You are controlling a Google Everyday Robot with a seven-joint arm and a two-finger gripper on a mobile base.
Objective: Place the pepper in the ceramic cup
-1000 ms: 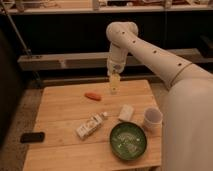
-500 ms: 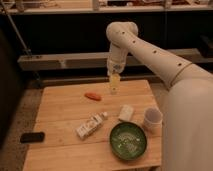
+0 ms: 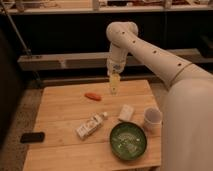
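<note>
The pepper (image 3: 92, 96), small and orange-red, lies on the wooden table (image 3: 60, 120) toward the back left of centre. The ceramic cup (image 3: 152, 120), plain white, stands near the table's right edge, behind the green bowl (image 3: 128, 141). My gripper (image 3: 114, 88) hangs from the white arm above the back middle of the table, to the right of the pepper and apart from it. Nothing shows in the gripper.
A white labelled bottle (image 3: 91, 126) lies on its side in the middle of the table. A small white block (image 3: 126, 112) sits left of the cup. A black phone (image 3: 32, 137) lies near the left edge. Shelving stands behind the table.
</note>
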